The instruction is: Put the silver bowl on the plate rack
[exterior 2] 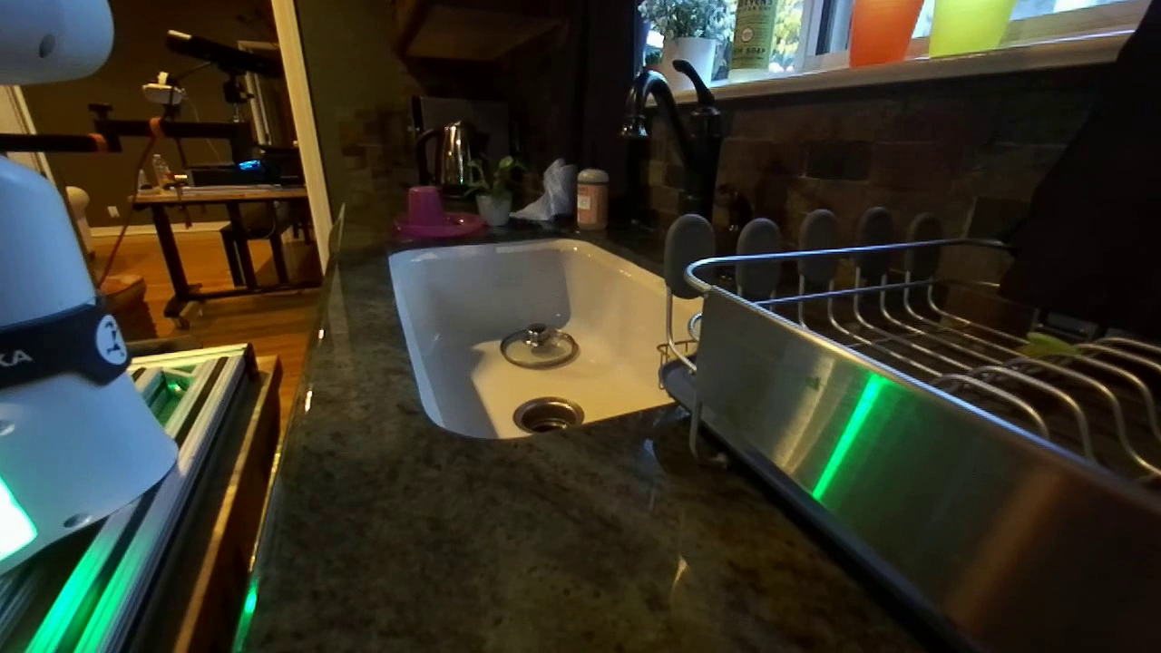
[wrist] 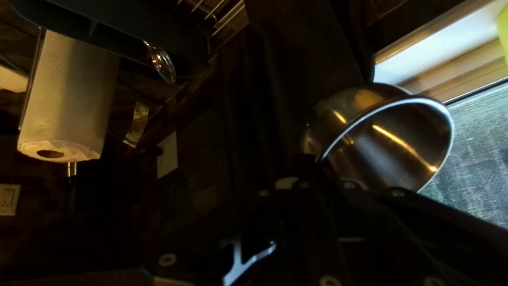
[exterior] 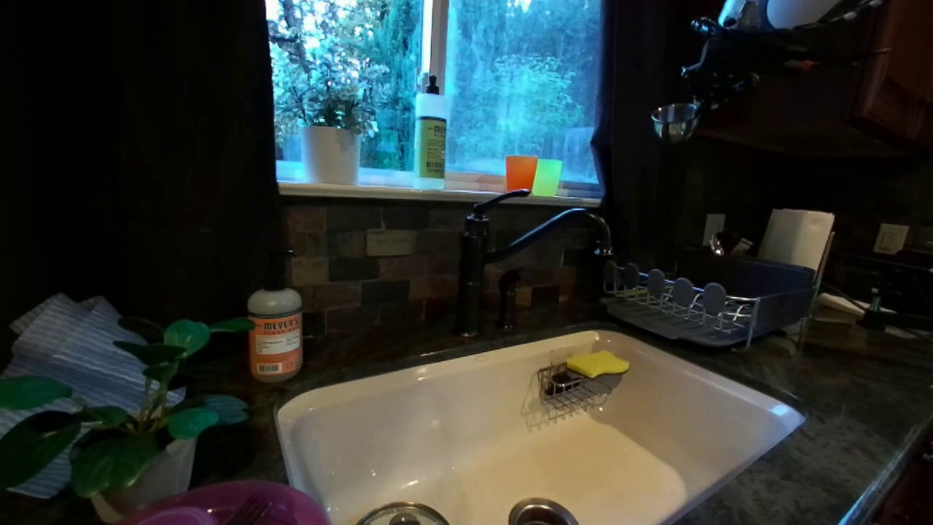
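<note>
Gripper [wrist: 326,171] clamped on silver bowl [wrist: 381,140], wrist-view 3 o'clock — I judge it light, stiff, slippery — hold by rim.

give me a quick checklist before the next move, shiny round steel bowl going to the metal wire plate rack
1. Grip: ok, the black gripper appears shut on the rim of the shiny round steel bowl.
2. Bowl right way up: ok, rim above base in an exterior view; exact tilt unclear.
3. Height: ok, the bowl hangs higher than the metal wire plate rack.
4. Bowl lined up over the rack: cannot tell, depth is unclear.
5. Free landing spot: cannot tell, the rack's inside shows only in part.
6. Clear of the white paper-towel roll: ok, a gap shows between it and the bowl in the wrist view.
</note>
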Robot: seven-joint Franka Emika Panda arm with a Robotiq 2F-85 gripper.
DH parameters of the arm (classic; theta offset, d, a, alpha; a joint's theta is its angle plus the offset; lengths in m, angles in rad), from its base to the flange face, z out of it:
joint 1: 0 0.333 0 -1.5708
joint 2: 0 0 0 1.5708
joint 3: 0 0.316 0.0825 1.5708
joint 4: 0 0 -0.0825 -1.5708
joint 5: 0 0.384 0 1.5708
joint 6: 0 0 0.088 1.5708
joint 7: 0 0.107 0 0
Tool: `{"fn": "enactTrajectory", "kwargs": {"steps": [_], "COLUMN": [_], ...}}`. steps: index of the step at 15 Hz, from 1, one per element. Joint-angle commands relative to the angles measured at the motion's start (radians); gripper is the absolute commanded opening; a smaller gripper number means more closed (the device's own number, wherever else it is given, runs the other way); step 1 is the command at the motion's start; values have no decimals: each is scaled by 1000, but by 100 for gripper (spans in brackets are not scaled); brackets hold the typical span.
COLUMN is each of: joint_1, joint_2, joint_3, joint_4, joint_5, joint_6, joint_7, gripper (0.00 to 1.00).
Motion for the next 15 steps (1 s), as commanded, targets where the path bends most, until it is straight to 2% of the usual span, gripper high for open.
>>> {"fn": "enactTrajectory", "kwargs": {"steps": [1,3,4,8,11,15], "joint_1": [26,26,-7,-58,-23,46], "joint_2": [3,3,27,82,128,179], "joint_3": [-20,-21,-17,-79,-165,-254], "joint_4": [4,4,24,24,3,-43], "joint_5": [-15,-15,-33,-74,-32,77], "joint_6": [-7,-7,-32,-118,-190,-264], "joint_7": [9,9,42,65,12,-90], "gripper": [7,7,2,2,2,2]}}
